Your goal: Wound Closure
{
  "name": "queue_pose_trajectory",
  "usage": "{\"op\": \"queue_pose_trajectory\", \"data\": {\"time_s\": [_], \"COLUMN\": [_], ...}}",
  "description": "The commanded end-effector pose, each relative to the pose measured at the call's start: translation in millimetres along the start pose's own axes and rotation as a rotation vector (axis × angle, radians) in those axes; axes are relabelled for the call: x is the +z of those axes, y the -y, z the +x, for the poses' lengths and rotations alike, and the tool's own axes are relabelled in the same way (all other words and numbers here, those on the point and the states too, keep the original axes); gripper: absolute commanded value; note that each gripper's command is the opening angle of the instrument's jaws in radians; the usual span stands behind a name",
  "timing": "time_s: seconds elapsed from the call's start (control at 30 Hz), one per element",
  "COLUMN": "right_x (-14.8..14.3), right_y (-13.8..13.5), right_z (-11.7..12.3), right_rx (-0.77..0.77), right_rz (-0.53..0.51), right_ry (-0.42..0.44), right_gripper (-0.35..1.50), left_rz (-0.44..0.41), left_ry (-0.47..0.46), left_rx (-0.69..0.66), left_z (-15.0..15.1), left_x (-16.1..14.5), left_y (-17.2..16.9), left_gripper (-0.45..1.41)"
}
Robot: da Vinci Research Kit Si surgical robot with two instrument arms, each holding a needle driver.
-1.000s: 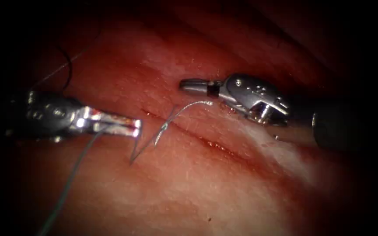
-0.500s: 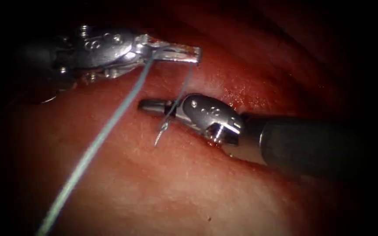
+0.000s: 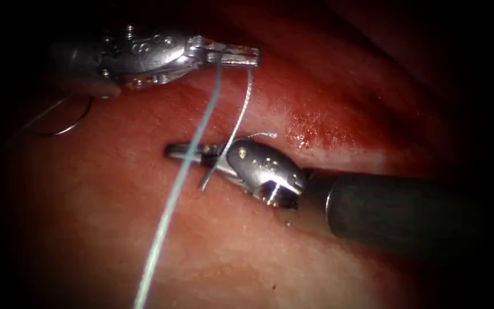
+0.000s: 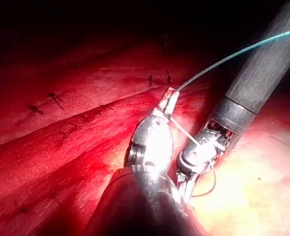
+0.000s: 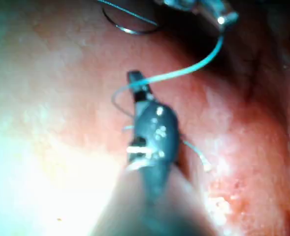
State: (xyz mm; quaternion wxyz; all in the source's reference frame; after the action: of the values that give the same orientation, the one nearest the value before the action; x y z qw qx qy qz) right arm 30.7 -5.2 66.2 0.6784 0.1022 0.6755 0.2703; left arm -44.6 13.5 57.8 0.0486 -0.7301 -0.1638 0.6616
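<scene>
the thread was found gripped in the closed left tool, raised since a second before. the right tool lay closed over the cut; its hold could not be told (needle lying free near the tissue's left edge). knot-looping was judged in hand.

dark speck | small, alone | dark marks | scattered, some in pairs

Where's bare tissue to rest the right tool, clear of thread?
Bare tissue lies below the right tool, right of the long thread. Crowded between the tools: the left tool grips thread that crosses the right tool; its hold is unclear. The needle lies left, under the left tool, seemingly free.
</scene>
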Motion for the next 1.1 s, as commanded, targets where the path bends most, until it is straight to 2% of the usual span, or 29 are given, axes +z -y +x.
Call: {"op": "queue_pose_trajectory", "data": {"time_s": [0.03, 0.53, 0.7, 1.0, 1.1], "right_x": [0.6, -1.6, -1.8, -2.7, -3.1], "right_y": [0.3, 1.2, 1.3, 1.0, 0.9], "right_z": [-0.6, 1.7, 2.2, 3.4, 3.6], "right_rx": [0.003, 0.06, 0.074, 0.092, 0.105], "right_rz": [0.003, 0.06, 0.062, 0.038, 0.026], "right_ry": [-0.011, -0.171, -0.218, -0.256, -0.302], "right_gripper": [-0.21, -0.21, -0.13, -0.13, -0.16], "left_rz": [0.001, 0.043, 0.06, 0.065, 0.062], "left_ry": [0.003, 0.064, 0.083, 0.101, 0.104], "left_rx": [0.002, 0.041, 0.042, 0.026, 0.024], "left_z": [-0.9, -6.8, -9.1, -11.3, -11.7], "left_x": [0.4, -2.0, -2.9, -4.8, -5.2], "left_y": [0.2, -0.5, -0.9, -2.4, -3.3], "left_gripper": [-0.45, -0.45, -0.45, -0.45, -0.45]}}
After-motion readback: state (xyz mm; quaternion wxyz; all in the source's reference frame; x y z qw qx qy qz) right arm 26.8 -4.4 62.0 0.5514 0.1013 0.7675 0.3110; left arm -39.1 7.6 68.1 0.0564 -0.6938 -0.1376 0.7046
